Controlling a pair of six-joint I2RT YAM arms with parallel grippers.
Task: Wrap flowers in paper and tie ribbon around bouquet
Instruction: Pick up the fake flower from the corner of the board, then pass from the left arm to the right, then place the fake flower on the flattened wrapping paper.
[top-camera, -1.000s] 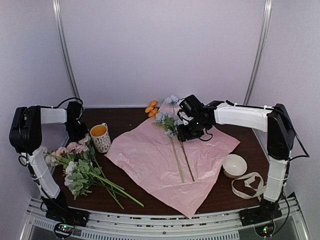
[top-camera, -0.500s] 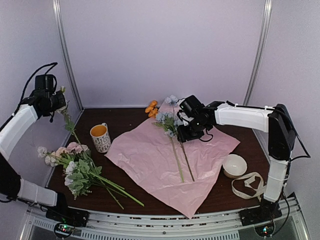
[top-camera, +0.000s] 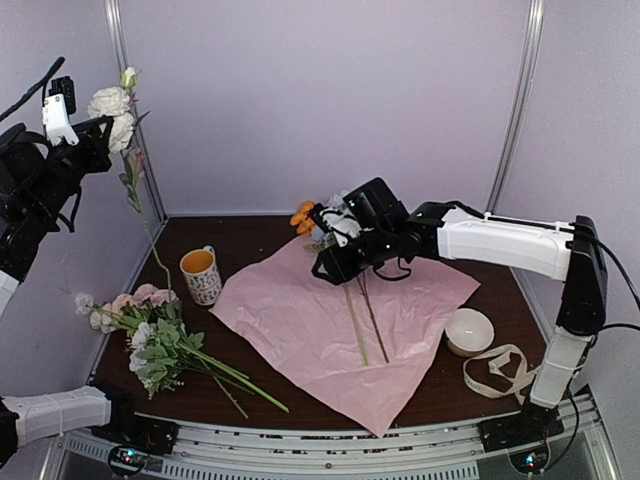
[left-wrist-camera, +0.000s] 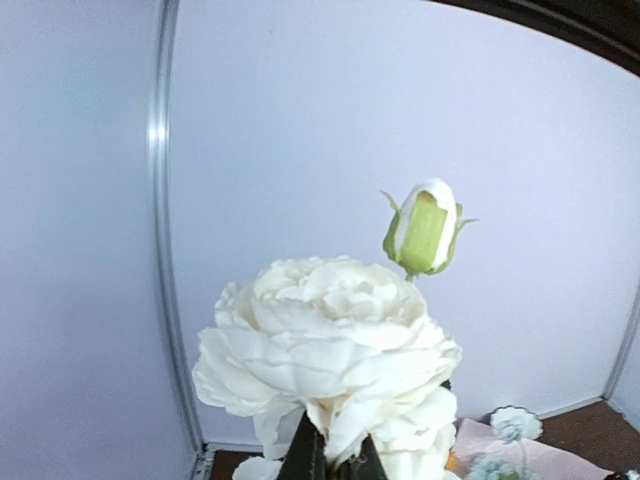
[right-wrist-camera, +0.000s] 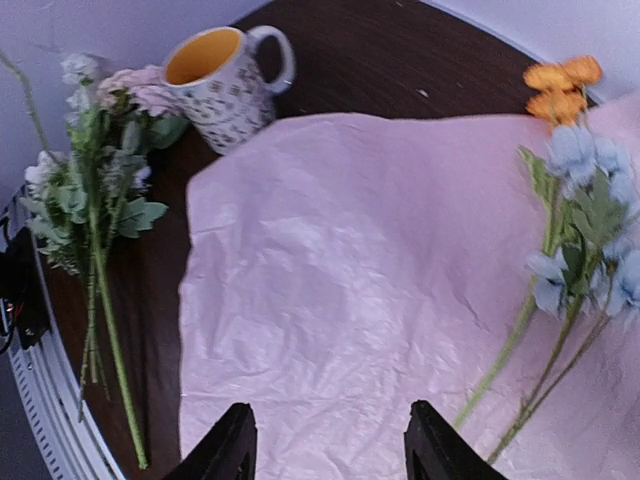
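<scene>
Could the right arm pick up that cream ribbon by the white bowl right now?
Probably yes: its pincer hangs open and empty over the pink paper, and the ribbon lies uncovered beside the bowl, near that arm's base.

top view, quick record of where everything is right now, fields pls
paper: flat, pink side up
left claw: shut on white flower, held high at left
right claw: open, empty, above paper
loose stems: two, lying on paper, blue blooms toward the back
bunch: on table, left of paper
ribbon: loose, front right, beside bowl
mug: upright, by paper's left corner
</scene>
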